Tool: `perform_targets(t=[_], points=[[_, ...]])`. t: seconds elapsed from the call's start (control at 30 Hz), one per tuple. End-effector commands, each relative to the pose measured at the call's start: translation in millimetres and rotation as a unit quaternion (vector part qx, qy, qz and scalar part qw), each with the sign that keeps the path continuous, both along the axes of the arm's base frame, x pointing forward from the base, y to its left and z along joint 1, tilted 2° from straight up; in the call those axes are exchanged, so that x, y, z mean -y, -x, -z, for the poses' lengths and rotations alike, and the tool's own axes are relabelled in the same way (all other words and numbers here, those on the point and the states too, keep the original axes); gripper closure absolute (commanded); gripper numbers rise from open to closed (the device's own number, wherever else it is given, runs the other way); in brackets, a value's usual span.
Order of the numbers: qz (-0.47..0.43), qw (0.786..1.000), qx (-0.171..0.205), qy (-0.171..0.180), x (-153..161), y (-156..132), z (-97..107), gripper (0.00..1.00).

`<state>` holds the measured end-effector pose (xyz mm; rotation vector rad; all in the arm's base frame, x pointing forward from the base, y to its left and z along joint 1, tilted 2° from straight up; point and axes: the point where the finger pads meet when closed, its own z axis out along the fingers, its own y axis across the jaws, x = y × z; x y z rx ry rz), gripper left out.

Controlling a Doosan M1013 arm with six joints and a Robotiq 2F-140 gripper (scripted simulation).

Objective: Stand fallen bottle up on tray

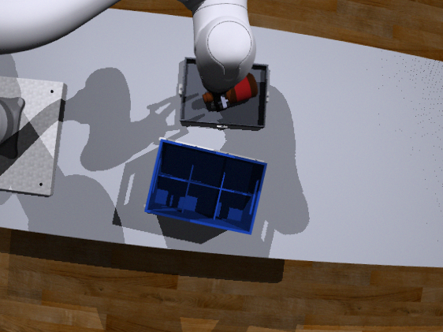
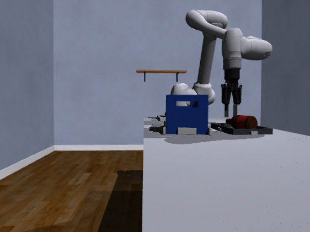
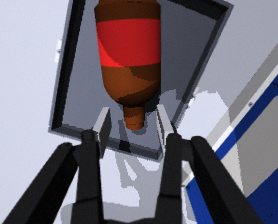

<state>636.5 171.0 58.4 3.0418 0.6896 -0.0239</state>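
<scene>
The fingers [image 1: 221, 104] [image 2: 231, 113] stand part open, pointing down, with nothing between them; the exterior view shows their tips above the bottle [image 1: 243, 89] [image 2: 242, 122] [image 3: 131, 45], apart from it. In the wrist view one pad shows on each side of the neck [image 1: 207, 97] [image 2: 229, 120] [image 3: 133, 116], with room to spare on both, so the neck looks lined up with the gap but lower down. The bottle lies on its side in the tray [image 1: 223, 123] [image 2: 239, 131] [image 3: 56, 90], its long axis running from the neck, below the fingers, out to the base, and it passes between the pads rather than across them. That suits a straight drop and a squeeze on the neck, I judge; the turn upright would then have to raise the neck over the base. Beyond the tray's near wall in the top view, the crate [image 1: 205, 184] [image 2: 187, 116] stands upright on the surface [image 1: 347, 154] [image 2: 220, 182] [image 3: 25, 165], just beside it, so the swing should keep off that side.
</scene>
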Motion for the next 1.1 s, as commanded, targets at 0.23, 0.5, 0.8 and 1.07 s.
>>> perform_targets(t=[0.23, 0.5, 0.8, 1.07], points=[[0.0, 1.0, 0.0, 0.0, 0, 0, 9, 0.56], [0.0, 1.0, 0.0, 0.0, 0, 0, 18, 0.56], [0.0, 1.0, 0.0, 0.0, 1, 0, 28, 0.56], [0.0, 1.0, 0.0, 0.0, 1, 0, 33, 0.56]])
